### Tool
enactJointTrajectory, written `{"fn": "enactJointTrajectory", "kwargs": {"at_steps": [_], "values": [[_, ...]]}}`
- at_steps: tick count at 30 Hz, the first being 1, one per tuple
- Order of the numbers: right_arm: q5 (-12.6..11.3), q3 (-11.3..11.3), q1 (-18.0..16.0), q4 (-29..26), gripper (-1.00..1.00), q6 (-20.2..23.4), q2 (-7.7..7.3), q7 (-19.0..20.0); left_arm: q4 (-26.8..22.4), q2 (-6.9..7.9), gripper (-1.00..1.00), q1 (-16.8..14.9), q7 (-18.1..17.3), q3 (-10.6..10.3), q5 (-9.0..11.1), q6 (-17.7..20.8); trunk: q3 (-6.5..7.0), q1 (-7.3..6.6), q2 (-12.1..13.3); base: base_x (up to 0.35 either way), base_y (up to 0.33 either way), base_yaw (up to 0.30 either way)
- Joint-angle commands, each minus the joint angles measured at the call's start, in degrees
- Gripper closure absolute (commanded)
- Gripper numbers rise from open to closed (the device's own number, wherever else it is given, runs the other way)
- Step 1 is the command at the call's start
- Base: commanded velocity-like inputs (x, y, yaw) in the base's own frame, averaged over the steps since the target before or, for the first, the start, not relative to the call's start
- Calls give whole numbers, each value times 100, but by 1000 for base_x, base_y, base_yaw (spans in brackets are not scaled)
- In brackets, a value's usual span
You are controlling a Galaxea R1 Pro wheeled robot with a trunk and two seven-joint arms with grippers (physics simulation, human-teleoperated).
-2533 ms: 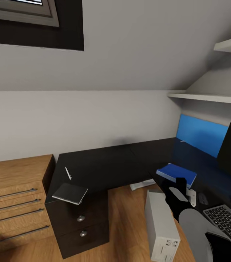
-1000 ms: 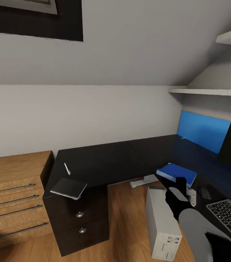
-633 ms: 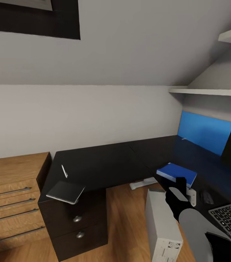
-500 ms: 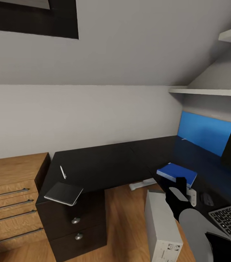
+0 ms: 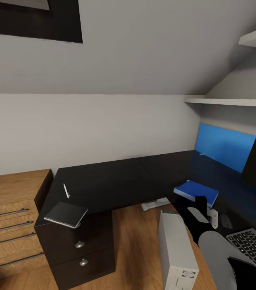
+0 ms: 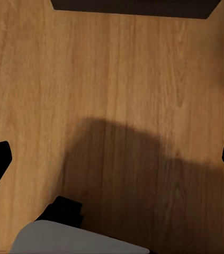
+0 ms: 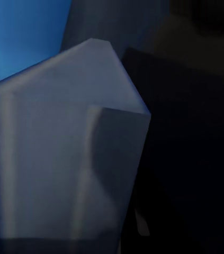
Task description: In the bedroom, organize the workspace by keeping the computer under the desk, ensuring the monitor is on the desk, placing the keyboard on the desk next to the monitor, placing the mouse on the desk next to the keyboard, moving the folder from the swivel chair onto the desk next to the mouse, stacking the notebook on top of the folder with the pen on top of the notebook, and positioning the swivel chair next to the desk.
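Sliding leftward in head view since earlier frame: camera shift, objects unmoved except the held folder. Dark grey notebook overhangs glossy black surface left end corner, silvery pen beside. Blue folder held in right gripper.

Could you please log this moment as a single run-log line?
view: desk | folder held over desk near mouse, keyboard | notebook, pen on far end | computer on floor | grippers: right holding folder, left open

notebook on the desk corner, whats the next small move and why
Probably set the folder down next to the mouse and let go first: the notebook overhangs the desk corner beside the pen, far from the folder, which is still in the right gripper, not yet ready for stacking.
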Motion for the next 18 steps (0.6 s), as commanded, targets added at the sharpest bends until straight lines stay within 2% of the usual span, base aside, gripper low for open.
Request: {"fn": "enactJointTrajectory", "kwargs": {"at_steps": [1, 18], "values": [[-107, -10, -2, 2, 100, -17, 0, -9, 0, 3, -100, -4, 37, -48, 40, -23, -7, 0, -3, 0, -5, 0], [-99, 9, -3, -7, 100, -2, -3, -29, 3, 3, -100, -4, 39, -47, 40, -16, -7, 0, -3, 0, 0, 0]]}}
